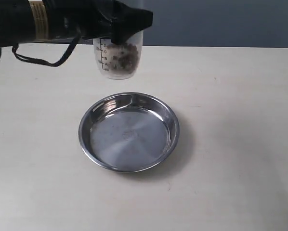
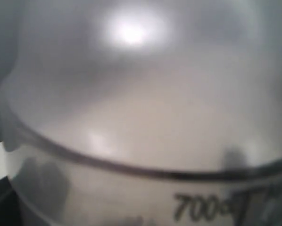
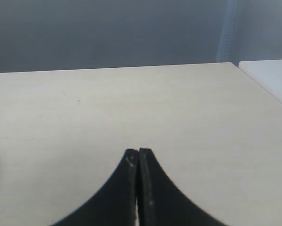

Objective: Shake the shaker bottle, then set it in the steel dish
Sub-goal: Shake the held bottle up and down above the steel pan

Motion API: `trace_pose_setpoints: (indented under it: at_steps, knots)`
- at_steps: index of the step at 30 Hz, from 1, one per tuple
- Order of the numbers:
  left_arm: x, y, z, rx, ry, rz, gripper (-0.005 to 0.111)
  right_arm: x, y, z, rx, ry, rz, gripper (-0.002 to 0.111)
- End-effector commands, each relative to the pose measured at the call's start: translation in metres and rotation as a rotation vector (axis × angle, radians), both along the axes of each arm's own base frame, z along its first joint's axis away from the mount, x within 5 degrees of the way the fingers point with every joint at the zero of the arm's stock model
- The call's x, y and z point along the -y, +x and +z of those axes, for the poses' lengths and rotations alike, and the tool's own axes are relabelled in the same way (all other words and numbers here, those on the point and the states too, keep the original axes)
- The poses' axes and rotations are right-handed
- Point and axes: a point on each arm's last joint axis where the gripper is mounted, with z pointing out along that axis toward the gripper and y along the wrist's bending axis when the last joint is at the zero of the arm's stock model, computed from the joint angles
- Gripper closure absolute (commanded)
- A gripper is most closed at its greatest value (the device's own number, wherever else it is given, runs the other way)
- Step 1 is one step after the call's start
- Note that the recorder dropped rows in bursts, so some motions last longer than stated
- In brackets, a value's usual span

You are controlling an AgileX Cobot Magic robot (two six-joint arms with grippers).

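Note:
The shaker bottle [image 1: 118, 58] hangs in the air behind the steel dish [image 1: 128, 132], brown granules showing in its lower part beside the black scale. My left gripper [image 1: 122, 26] is shut on its upper body at the top of the exterior view. In the left wrist view the frosted bottle [image 2: 141, 122] fills the picture, blurred, and hides the fingers. The steel dish sits bare on the pale table. My right gripper [image 3: 138, 151] shows only in its own wrist view, shut on nothing above bare table.
The pale table [image 1: 230, 144] spreads on all sides of the dish. A black cable [image 1: 43, 60] from the left arm hangs in a loop above the table at the far left. A grey wall runs behind the table's far edge.

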Motion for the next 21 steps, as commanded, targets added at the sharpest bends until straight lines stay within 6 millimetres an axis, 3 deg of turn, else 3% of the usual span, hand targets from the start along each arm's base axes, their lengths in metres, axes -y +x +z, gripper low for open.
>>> trace_pose_setpoints:
  at_steps: [1, 3, 5, 6, 7, 8, 10, 11, 12, 13, 14, 16, 17, 21]
  knots:
    - [0.007, -0.017, -0.057, -0.179, 0.117, 0.046, 0.106, 0.0, 0.0, 0.001, 0.016, -0.003, -0.004, 0.109]
    - [0.01, -0.03, 0.004, 0.026, 0.021, -0.041, 0.106, 0.0, 0.0, 0.001, 0.016, -0.003, -0.004, 0.109]
    - [-0.001, -0.034, 0.048, 0.164, 0.041, 0.06, 0.106, 0.0, 0.0, 0.001, 0.016, -0.003, -0.004, 0.109]
    - [-0.003, -0.036, 0.045, 0.131, 0.049, 0.109, 0.106, 0.0, 0.0, 0.001, 0.016, -0.003, -0.004, 0.109]
    - [-0.004, -0.037, 0.029, 0.068, 0.068, 0.123, 0.106, 0.0, 0.0, 0.001, 0.016, -0.003, -0.004, 0.109]
    - [-0.003, -0.039, -0.01, -0.044, 0.137, 0.123, 0.106, 0.0, 0.0, 0.001, 0.016, -0.003, -0.004, 0.109]
    - [-0.001, -0.04, -0.057, -0.194, 0.189, 0.116, 0.106, 0.0, 0.0, 0.001, 0.016, -0.003, -0.004, 0.109]
    - [0.003, -0.042, -0.063, -0.219, 0.171, 0.078, 0.106, 0.0, 0.0, 0.001, 0.016, -0.003, -0.004, 0.109]
    - [0.007, -0.046, -0.051, -0.188, 0.121, 0.024, 0.106, 0.0, 0.0, 0.001, 0.016, -0.003, -0.004, 0.109]
    - [0.009, -0.05, -0.027, -0.11, 0.068, -0.019, 0.106, 0.0, 0.0, 0.001, 0.016, -0.003, -0.004, 0.109]
    - [0.009, -0.052, 0.01, 0.025, 0.045, -0.027, 0.106, 0.0, 0.0, 0.001, 0.016, -0.003, -0.004, 0.109]
    - [-0.002, -0.052, 0.05, 0.142, 0.053, 0.099, 0.106, 0.0, 0.0, 0.001, 0.016, -0.003, -0.004, 0.109]
    - [-0.003, -0.051, 0.047, 0.111, 0.046, 0.133, 0.106, 0.0, 0.0, 0.001, 0.016, -0.003, -0.004, 0.109]
    - [0.007, -0.046, -0.049, -0.193, 0.15, 0.096, 0.106, 0.0, 0.0, 0.001, 0.016, -0.003, -0.004, 0.109]
